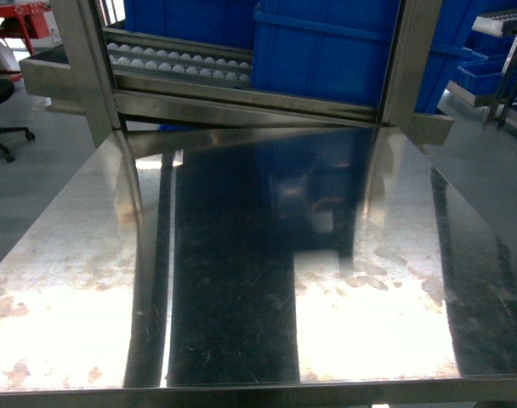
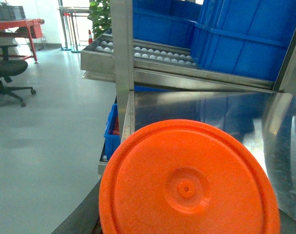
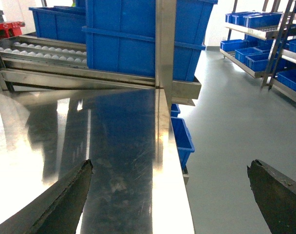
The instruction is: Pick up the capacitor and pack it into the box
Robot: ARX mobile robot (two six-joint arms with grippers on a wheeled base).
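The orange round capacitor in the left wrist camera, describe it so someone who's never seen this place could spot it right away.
Start at the shiny steel table below the roller rack holding big blue bins. Just above the table, filling the bottom of the left wrist view, my left gripper holds the orange disc. It is the only orange thing here, round and flat with a raised central hub, while its neighbours are blue or bare metal.

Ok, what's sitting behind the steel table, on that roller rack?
Behind the steel table, big blue bins sit on the roller rack. Their walls hide whatever is inside. No pink box shows in any view.
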